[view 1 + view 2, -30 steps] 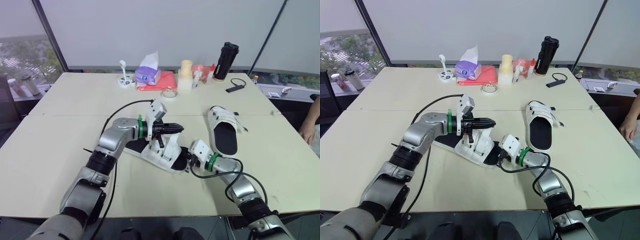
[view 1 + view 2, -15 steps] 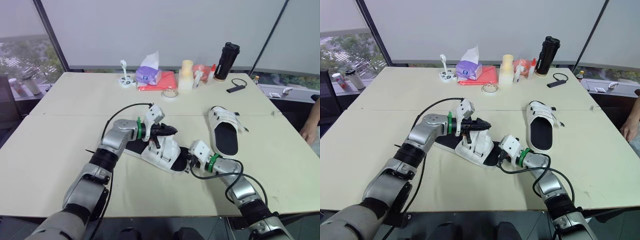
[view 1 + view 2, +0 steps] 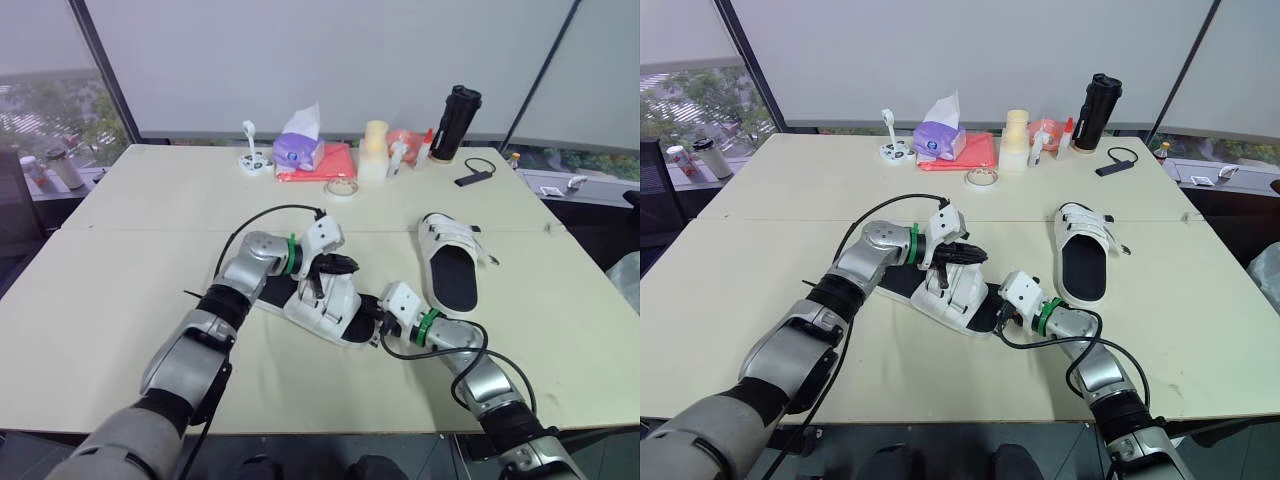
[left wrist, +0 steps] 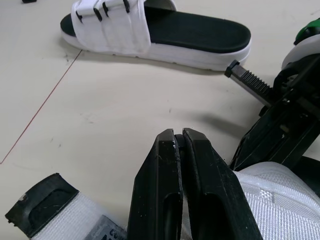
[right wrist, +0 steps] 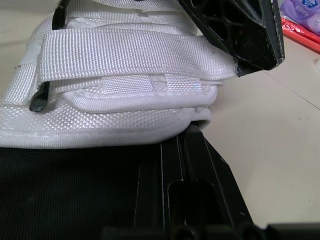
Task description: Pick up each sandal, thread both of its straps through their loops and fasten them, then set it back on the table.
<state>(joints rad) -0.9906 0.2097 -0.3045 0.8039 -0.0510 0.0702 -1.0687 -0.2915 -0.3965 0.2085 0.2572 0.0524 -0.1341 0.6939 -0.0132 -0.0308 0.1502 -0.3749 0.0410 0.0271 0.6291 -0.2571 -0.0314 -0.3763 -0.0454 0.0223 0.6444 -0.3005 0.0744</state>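
A white-strapped sandal with a black footbed (image 3: 322, 300) lies mid-table. My left gripper (image 3: 348, 266) is shut, its tips down against the top of the sandal's straps; in the left wrist view its fingers (image 4: 167, 165) press together over white webbing (image 4: 272, 195). My right gripper (image 3: 374, 314) is shut at the sandal's near end; in the right wrist view its fingertips (image 5: 182, 137) rest on the black footbed, tucked under the edge of the strap (image 5: 125, 75). A second sandal (image 3: 447, 256) lies flat to the right, straps across it.
Along the far side of the table (image 3: 120, 300) stand a tissue box (image 3: 296, 148), a red pouch (image 3: 316, 165), a tape roll (image 3: 340, 187), a cream cup (image 3: 373, 150), a black bottle (image 3: 455, 121) and a small black device (image 3: 468, 177).
My left gripper has turned at the wrist and dipped lower onto the sandal's straps. The person's hand at the right edge has gone from view. My right gripper has held still.
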